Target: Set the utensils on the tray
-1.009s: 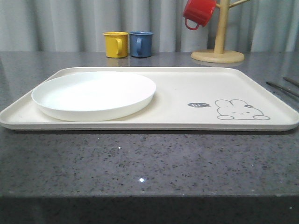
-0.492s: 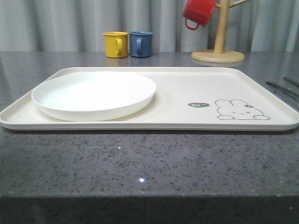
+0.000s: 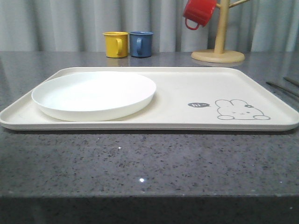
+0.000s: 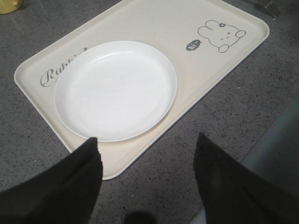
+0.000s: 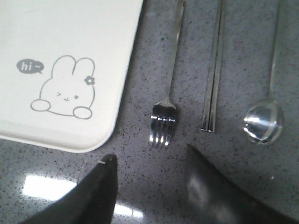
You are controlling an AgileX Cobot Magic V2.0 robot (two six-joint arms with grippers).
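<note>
The cream tray [image 3: 196,88] with its rabbit drawing lies across the grey counter, a white round plate [image 3: 93,95] on its left half. In the right wrist view the fork [image 5: 164,119], the pair of chopsticks [image 5: 212,84] and the spoon [image 5: 264,122] lie side by side on the counter beside the tray's [image 5: 112,56] right edge. My right gripper [image 5: 150,156] hangs open above the counter just short of the fork's tines, holding nothing. My left gripper [image 4: 145,142] is open over the tray's [image 4: 117,161] near left corner, by the plate [image 4: 116,89].
At the back stand a yellow mug [image 3: 116,44] and a blue mug [image 3: 141,44]. A wooden mug tree [image 3: 218,51] with a red mug [image 3: 198,12] is at the back right. Utensil handles [image 3: 282,87] show at the right edge of the front view.
</note>
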